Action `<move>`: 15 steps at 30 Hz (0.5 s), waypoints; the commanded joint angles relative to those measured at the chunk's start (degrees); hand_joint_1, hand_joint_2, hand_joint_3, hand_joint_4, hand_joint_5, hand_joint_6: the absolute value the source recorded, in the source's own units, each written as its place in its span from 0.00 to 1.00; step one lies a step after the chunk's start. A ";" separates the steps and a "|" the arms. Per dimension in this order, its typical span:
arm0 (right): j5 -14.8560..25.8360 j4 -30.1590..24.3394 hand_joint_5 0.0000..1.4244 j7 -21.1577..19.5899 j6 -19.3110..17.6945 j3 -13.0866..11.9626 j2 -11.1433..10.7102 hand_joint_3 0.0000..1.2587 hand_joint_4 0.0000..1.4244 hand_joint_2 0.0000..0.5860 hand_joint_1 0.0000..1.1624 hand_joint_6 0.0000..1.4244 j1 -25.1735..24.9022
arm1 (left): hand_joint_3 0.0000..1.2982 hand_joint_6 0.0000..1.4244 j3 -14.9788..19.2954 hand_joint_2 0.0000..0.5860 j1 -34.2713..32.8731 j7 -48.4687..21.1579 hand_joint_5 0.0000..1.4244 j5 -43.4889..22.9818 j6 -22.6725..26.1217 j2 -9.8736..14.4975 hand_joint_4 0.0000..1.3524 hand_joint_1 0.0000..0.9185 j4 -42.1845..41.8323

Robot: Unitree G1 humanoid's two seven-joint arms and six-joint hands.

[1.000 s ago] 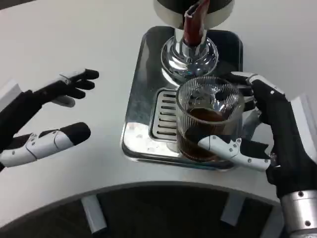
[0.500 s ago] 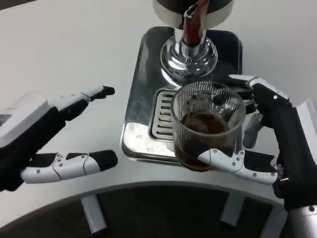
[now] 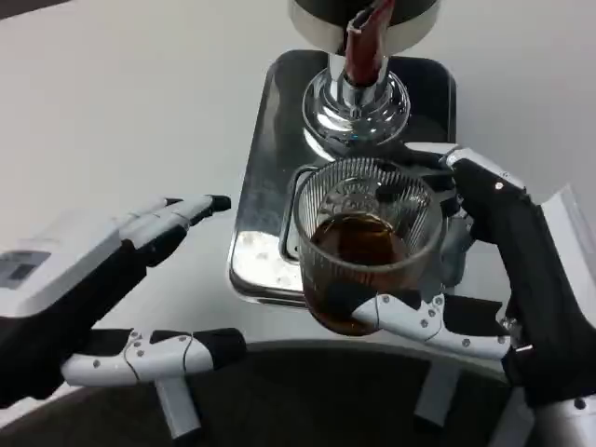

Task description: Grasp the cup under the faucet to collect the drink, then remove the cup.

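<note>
Over the white bench (image 3: 121, 112), the left hand (image 3: 102, 289) holds nothing, fingers (image 3: 177, 212) spread wide and apart from the ribbed clear glass cup of brown drink (image 3: 365, 244). The cup sits over the silver drip tray (image 3: 270, 186) below the chrome faucet (image 3: 358, 88), gripped between the right hand's (image 3: 507, 270) thumb on the near side and fingers (image 3: 470, 168) behind.

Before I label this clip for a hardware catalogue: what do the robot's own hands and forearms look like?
Left hand: white back bearing a small grey marking, black palm, white fingers with black tips. Right hand: mostly black, with white finger segments dotted with small screws. A ribbed silver forearm starts at its wrist.
</note>
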 commanded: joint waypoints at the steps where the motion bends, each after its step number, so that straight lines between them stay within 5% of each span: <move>1: -0.13 -1.99 0.71 0.46 -2.34 1.50 0.90 0.61 0.59 0.25 0.83 0.82 -0.25 | 0.03 0.09 -0.94 0.19 3.21 -0.76 0.00 1.90 1.39 0.08 0.00 0.00 -3.15; 15: -1.15 -1.56 0.71 1.40 -2.12 3.66 2.03 0.62 0.59 0.24 0.83 0.83 -1.97 | 0.00 0.06 -1.26 0.18 7.36 -2.66 0.00 9.61 8.19 0.11 0.00 0.00 -9.97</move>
